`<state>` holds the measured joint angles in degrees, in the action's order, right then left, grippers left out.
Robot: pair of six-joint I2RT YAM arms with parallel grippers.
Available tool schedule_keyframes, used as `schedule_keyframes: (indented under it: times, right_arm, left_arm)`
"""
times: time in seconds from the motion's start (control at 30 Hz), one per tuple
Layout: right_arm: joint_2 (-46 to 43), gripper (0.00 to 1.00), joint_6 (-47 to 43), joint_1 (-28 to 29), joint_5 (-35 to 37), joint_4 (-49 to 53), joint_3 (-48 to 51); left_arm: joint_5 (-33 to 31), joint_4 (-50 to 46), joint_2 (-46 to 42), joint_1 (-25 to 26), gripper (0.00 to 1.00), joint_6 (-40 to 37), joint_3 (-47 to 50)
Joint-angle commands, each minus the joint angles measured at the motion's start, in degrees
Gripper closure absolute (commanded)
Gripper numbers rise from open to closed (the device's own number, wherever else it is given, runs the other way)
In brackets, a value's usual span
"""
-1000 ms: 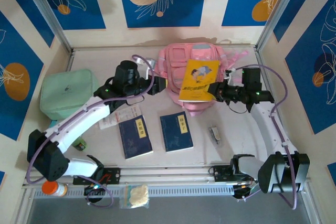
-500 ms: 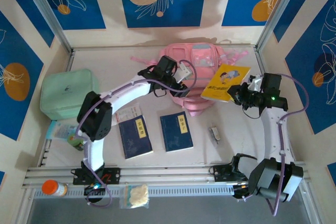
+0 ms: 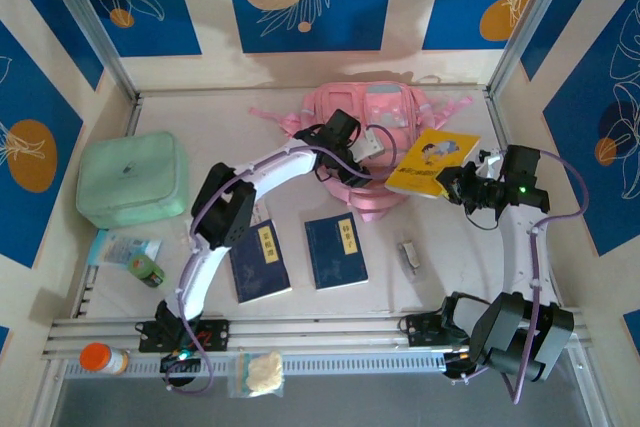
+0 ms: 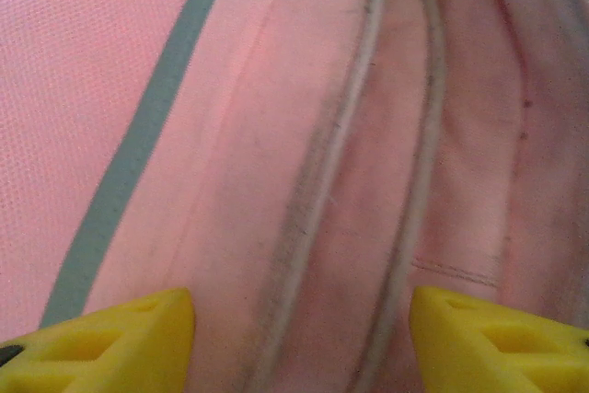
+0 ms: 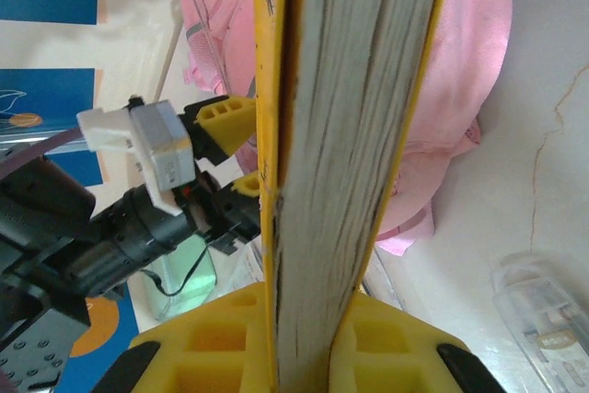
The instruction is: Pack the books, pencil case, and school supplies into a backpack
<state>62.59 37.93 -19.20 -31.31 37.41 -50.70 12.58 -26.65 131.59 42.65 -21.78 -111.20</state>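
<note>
left fingers (image 4: 120,338) further right; three books (image 3: 335,249)

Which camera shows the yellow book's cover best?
The top external view: the yellow book faces up there, its cartoon cover visible. In the right wrist view it is edge-on, pages clamped between the right fingers.

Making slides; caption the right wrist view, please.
Right gripper holds yellow book edge-on, pink backpack and left gripper behind.
</note>
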Motion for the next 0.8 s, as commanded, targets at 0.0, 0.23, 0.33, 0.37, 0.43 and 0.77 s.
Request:
schedule_keyframes:
  times: [0.0,0.23,0.33,0.37,0.43,0.77]
  right_arm:
    - [-0.19,1.00,-0.14,-0.21,-4.13,-3.12,0.12]
    - [-0.80,1.00,0.25,-0.05,-3.98,-2.96,0.12]
    - [-0.98,1.00,0.52,0.09,-3.98,-3.12,0.06]
    - [-1.07,1.00,0.63,0.05,-3.99,-3.11,0.07]
    - [-1.06,1.00,0.76,0.32,-3.97,-3.22,-0.02]
    - [-1.89,1.00,1.23,3.05,-3.33,-3.04,-0.39]
  left_arm:
    - [-3.10,-1.67,2.94,0.28,0.40,-2.04,-4.18]
    - [-8.83,0.28,4.97,0.21,0.60,-1.45,-5.31]
    - [-10.70,0.76,4.47,0.06,0.71,-0.68,-4.77]
    - [-10.24,1.28,3.83,-0.02,0.75,-0.50,-4.06]
    - [-9.92,2.21,2.77,-0.02,0.82,-0.30,-3.00]
    - [-21.92,3.21,-4.14,-2.43,1.00,5.52,1.84]
